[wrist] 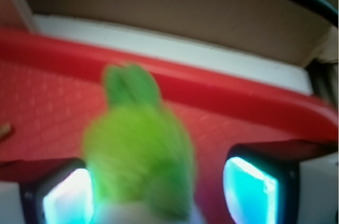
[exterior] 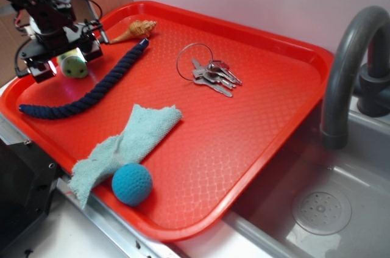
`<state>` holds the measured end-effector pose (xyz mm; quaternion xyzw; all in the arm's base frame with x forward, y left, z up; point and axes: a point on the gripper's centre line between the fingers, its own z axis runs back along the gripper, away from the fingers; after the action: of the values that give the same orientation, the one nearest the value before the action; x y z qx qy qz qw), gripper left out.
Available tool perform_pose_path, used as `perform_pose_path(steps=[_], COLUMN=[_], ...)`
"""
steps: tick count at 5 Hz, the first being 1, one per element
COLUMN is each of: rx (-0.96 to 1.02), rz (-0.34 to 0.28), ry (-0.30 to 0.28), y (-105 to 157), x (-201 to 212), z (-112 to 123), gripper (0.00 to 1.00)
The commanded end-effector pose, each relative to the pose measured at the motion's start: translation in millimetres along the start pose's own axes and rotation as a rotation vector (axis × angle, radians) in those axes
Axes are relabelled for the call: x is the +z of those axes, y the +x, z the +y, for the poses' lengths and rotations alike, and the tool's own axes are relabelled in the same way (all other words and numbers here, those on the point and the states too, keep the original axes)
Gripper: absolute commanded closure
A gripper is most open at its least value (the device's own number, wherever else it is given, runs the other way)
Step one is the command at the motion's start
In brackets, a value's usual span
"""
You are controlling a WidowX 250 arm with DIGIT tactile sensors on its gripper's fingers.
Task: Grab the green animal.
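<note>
Far left of the red tray (exterior: 268,148): the gripper (exterior: 68,63) hangs over the green animal (exterior: 74,64), with fingers (exterior: 40,70) apart, one on each side of the toy. In the wrist view the pads sit left and right of it with a gap showing on the right, so it looks bracketed, not squeezed; contact on the left I cannot tell. Probably lined up this way so closing pinches the soft body across its width. Toy is small, roundish, lime green, fuzzy, with a little ear nub on top and a paler face; wrist view is blurred. Just right of it a dark blue rope (exterior: 85,96) runs diagonally, shell (exterior: 135,29) at far edge. Cloth (exterior: 125,145) and teal ball (exterior: 132,183) sit near, keys (exterior: 210,72) mid-tray, sink (exterior: 317,209) far right.
</note>
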<state>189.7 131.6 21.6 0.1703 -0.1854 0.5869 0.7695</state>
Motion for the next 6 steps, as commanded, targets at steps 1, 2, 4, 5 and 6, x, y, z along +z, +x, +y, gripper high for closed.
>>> perform_pose_path(steps=[1,2,4,5,6], rx=[0.023,0.017,-0.019,-0.239,-0.448], rz=[0.016,0.007,0.08,0.206,0.257], ry=[-0.022,-0.024,-0.022,-0.072,-0.19], y=[0,-5,7,28,33], x=[-5,-3,9,49,97], z=[14,14,12,-2,-13], gripper=[0.0,1.0,1.0,1.0,1.0])
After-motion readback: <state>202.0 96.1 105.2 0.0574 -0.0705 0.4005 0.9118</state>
